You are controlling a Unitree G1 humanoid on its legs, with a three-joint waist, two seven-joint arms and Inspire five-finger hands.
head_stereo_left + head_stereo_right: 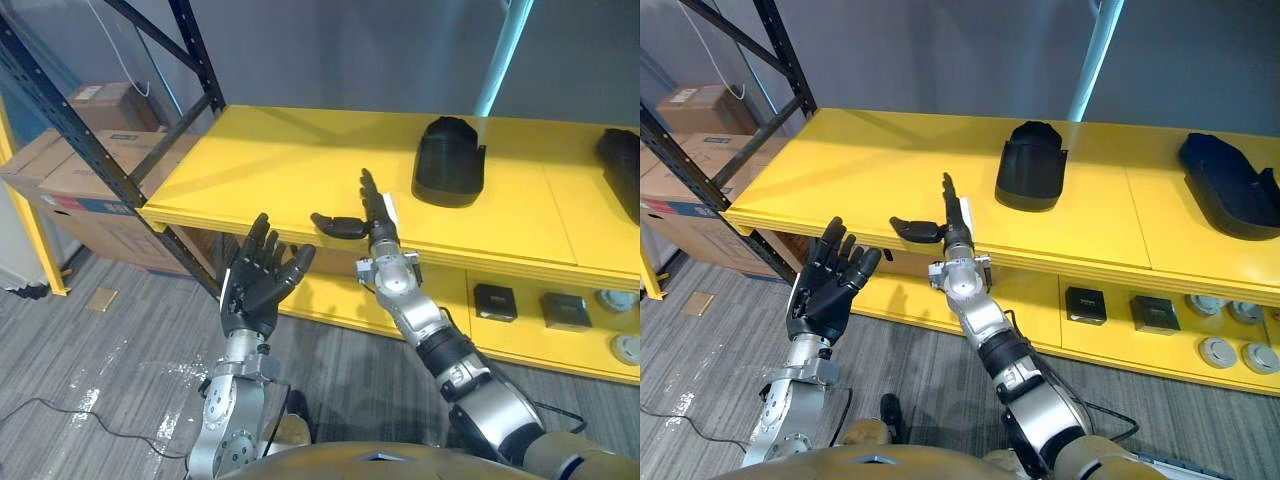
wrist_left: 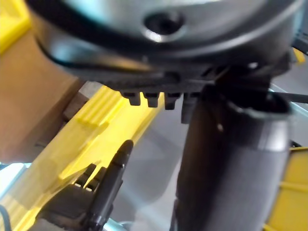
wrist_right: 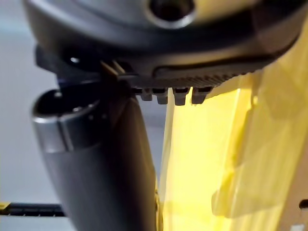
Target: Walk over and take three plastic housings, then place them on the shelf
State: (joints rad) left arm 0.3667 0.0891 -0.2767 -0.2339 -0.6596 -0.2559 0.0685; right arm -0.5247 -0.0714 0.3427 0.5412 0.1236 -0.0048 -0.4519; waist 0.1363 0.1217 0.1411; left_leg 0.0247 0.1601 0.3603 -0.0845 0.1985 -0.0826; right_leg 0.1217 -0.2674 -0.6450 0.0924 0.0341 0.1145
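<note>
Splaying straight and empty, the fingers (image 1: pixel 370 195) of your right hand (image 1: pixel 381 228) hover at the shelf (image 1: pixel 280 165) lip; left hand (image 1: pixel 258 283) open too. The nearest housing (image 1: pixel 449 160) sits just beyond on the shelf, the second housing (image 1: pixel 625 170) far right. A careless swing could knock the near one.

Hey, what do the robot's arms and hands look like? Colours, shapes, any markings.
The left arm and right arm are silver-grey metal, built of rounded segments. The right arm has a black band partway along. Each ends in a dark hand with slim fingers and a thumb. The left hand looks black with a thin white strip along its side, and the right hand has a small white patch on its side.
</note>
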